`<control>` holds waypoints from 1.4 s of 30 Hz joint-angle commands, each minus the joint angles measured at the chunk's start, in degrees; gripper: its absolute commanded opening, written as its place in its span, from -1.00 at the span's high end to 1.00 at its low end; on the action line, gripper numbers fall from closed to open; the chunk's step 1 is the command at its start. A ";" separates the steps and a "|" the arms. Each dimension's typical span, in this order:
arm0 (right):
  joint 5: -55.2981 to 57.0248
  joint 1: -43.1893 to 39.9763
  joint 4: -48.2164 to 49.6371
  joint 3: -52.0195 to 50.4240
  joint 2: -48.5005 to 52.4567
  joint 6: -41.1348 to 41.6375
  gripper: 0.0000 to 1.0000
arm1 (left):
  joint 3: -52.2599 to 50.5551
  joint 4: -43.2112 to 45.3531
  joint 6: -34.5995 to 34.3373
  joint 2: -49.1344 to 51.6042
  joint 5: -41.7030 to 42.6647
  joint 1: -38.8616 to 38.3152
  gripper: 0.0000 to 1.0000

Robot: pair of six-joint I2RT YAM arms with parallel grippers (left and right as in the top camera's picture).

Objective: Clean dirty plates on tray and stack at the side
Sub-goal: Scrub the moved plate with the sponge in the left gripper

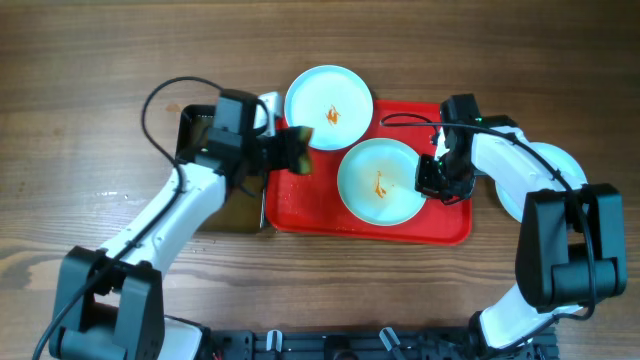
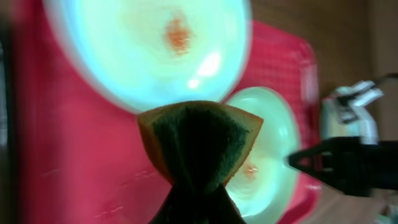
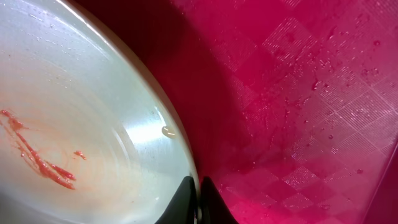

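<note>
The red tray (image 1: 310, 205) lies mid-table. One smeared plate (image 1: 328, 95) rests at its far left corner, partly over the rim. A second smeared plate (image 1: 380, 180) sits in the tray's middle. My right gripper (image 1: 430, 182) is shut on this plate's right rim; the right wrist view shows the fingers (image 3: 198, 198) pinching the rim of the plate (image 3: 74, 112) over the tray (image 3: 298, 93). A third plate (image 1: 556, 165) lies on the table right of the tray, partly under my right arm. My left gripper (image 1: 272, 150) is shut on a green-and-orange sponge (image 1: 297, 150), (image 2: 199, 140), above the tray's left part.
A black tub (image 1: 192, 125) stands left of the tray, mostly hidden by my left arm. In the left wrist view both tray plates (image 2: 149, 43), (image 2: 270, 155) show beyond the sponge, with the right arm (image 2: 348, 165) at the right.
</note>
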 commanded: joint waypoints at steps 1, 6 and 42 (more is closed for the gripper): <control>0.13 0.20 0.17 -0.13 0.66 -1.09 0.91 | 0.11 5.49 -7.89 2.49 2.95 -5.29 0.92; 0.13 0.17 0.15 -0.13 0.66 -1.07 0.91 | 0.11 17.03 -15.28 9.90 5.62 -11.65 0.92; 0.15 0.17 0.15 -0.13 0.66 -1.14 0.91 | 0.11 4.57 -0.70 1.38 -2.19 -10.97 0.92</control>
